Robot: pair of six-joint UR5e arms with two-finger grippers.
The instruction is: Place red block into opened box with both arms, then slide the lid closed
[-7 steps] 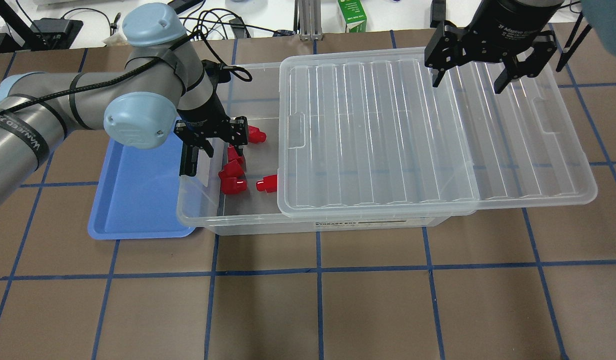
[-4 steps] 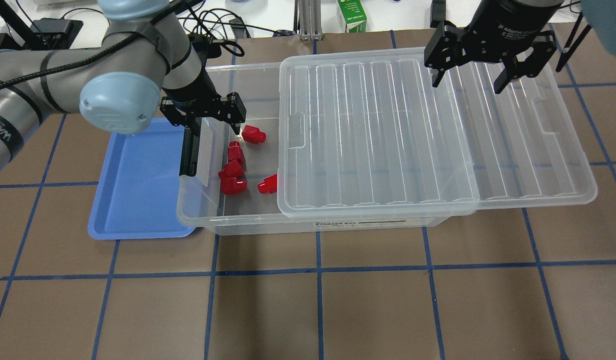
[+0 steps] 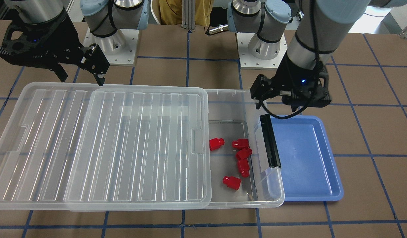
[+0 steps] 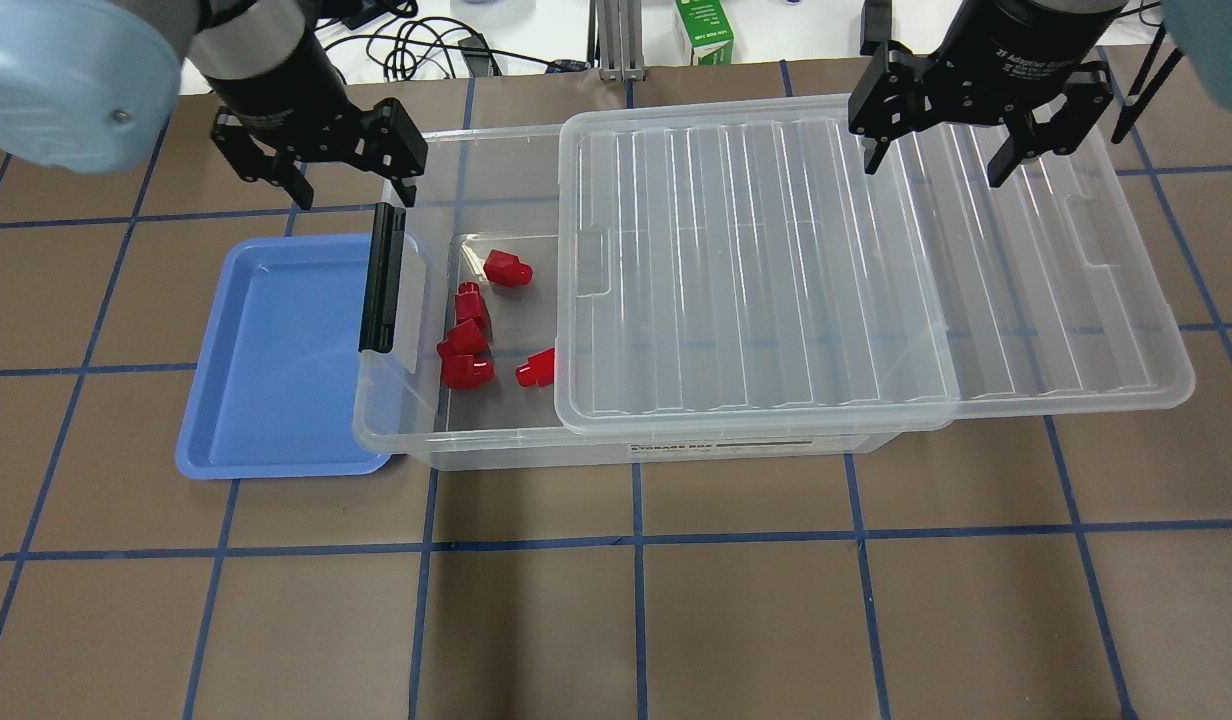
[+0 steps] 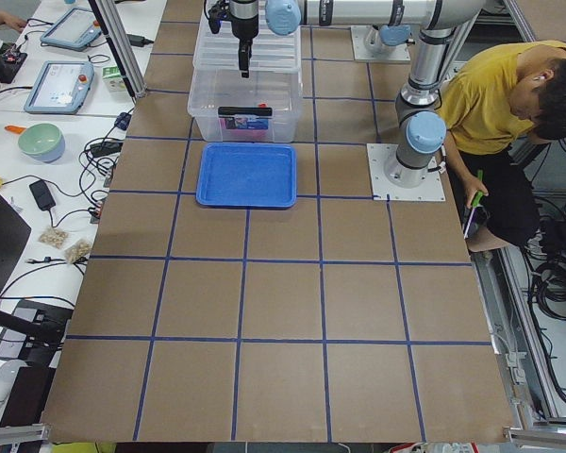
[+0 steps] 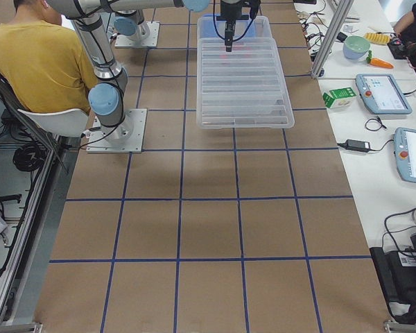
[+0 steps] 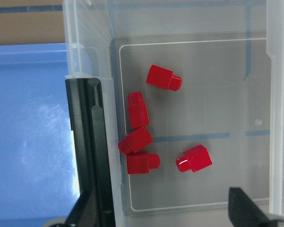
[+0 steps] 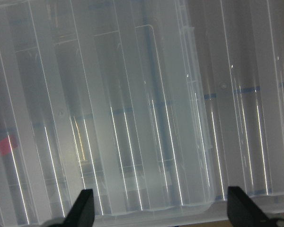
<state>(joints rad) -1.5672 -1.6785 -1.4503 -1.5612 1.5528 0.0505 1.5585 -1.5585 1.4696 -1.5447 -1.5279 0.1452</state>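
Several red blocks (image 4: pixel 466 340) (image 7: pixel 139 142) (image 3: pixel 243 155) lie loose on the floor of the clear box (image 4: pixel 496 438) at its uncovered left end, beside the black latch bar (image 4: pixel 380 280). The ribbed lid (image 4: pixel 766 270) (image 8: pixel 132 118) covers the rest of the box and overhangs its right end. My left gripper (image 4: pixel 354 185) (image 3: pixel 277 105) (image 7: pixel 163 215) hangs open and empty above the box's far left corner. Over the lid's far right part, my right gripper (image 4: pixel 936 165) (image 3: pixel 81 79) (image 8: pixel 163 213) is open with nothing in it.
A blue tray (image 4: pixel 276 350) lies flat against the box's left end. A green carton (image 4: pixel 704 30) and cables sit beyond the far table edge. A person in a yellow shirt (image 5: pixel 509 94) sits behind the robot's bases.
My left gripper has risen out of the box's open end and drawn back toward the far left corner, still open. The red blocks stay in the box. The right gripper has not moved.
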